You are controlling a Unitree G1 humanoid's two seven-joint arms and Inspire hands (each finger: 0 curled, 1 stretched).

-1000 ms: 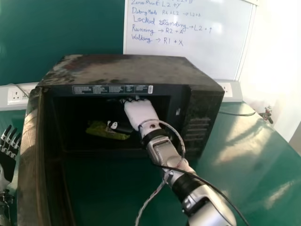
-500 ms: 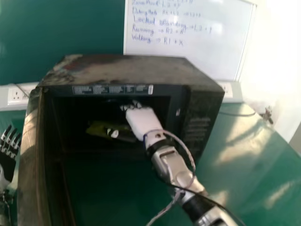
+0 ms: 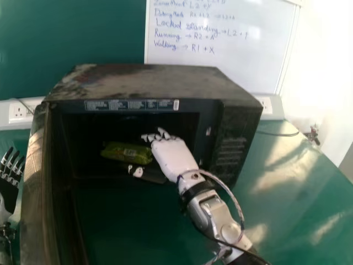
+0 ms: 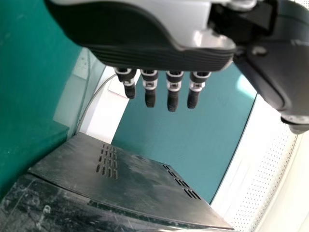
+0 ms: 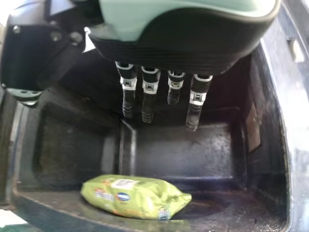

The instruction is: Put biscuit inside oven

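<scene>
The black oven stands open-fronted on the green table. Inside it, toward the left of its cavity, lies the green biscuit packet; the right wrist view shows the same biscuit packet on the oven floor. My right hand is in the oven opening, right of the packet and apart from it. In the right wrist view the right hand has straight fingers and holds nothing. My left hand is at the far left, outside the oven, and the left hand has straight fingers in its wrist view.
The oven's open door extends toward me on the left. Its control side stands right of the opening, close to my right forearm. Cables hang along that arm. Behind the oven are a whiteboard and wall sockets.
My right hand has moved down, right and back from the packet, and its fingers have straightened. The packet now shows more fully in the oven. My left hand has stayed still.
</scene>
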